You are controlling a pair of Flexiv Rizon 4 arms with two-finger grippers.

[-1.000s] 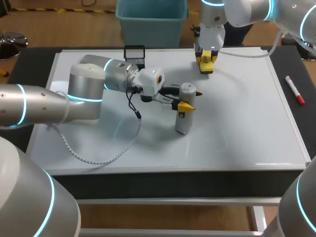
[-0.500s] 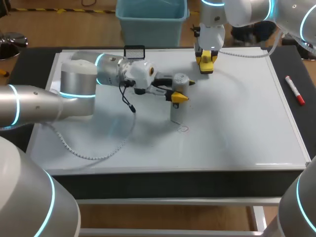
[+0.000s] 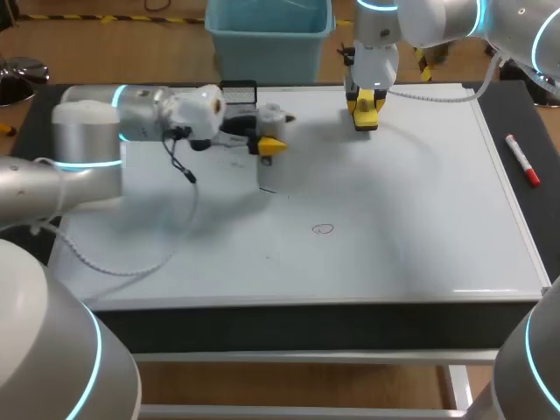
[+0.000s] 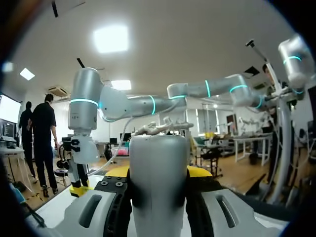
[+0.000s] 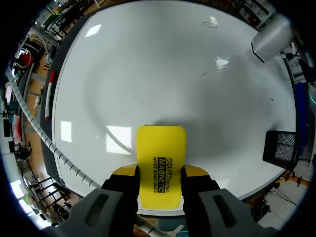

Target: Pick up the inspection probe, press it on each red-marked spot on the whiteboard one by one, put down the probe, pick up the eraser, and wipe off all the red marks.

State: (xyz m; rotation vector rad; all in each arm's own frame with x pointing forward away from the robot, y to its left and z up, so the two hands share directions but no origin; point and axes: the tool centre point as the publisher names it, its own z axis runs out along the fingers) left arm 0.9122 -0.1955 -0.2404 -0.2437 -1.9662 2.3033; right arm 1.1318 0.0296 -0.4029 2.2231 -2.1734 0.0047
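Observation:
The inspection probe [image 3: 272, 115], a grey cylinder, stands upright above the whiteboard's [image 3: 411, 201] back left part, and my left gripper [image 3: 267, 144] is shut on it. In the left wrist view the probe [image 4: 158, 173] fills the gap between the fingers. My right gripper [image 3: 366, 112] hangs over the board's far edge, shut on the yellow eraser [image 3: 365, 109]. The eraser [image 5: 160, 165] sits between its fingers just above the board. A small red drawn circle [image 3: 323, 229] shows near the board's middle, with fainter dark marks [image 3: 267, 188] below the probe.
A red marker [image 3: 522, 160] lies on the dark table just right of the whiteboard. A black mesh holder [image 3: 238, 94] stands at the board's back edge, just behind the left gripper. The left arm's cable [image 3: 188, 171] hangs over the board's left part.
My left arm has swung the probe from the board's middle toward the back left, uncovering the small circle. The right arm and eraser have stayed still.

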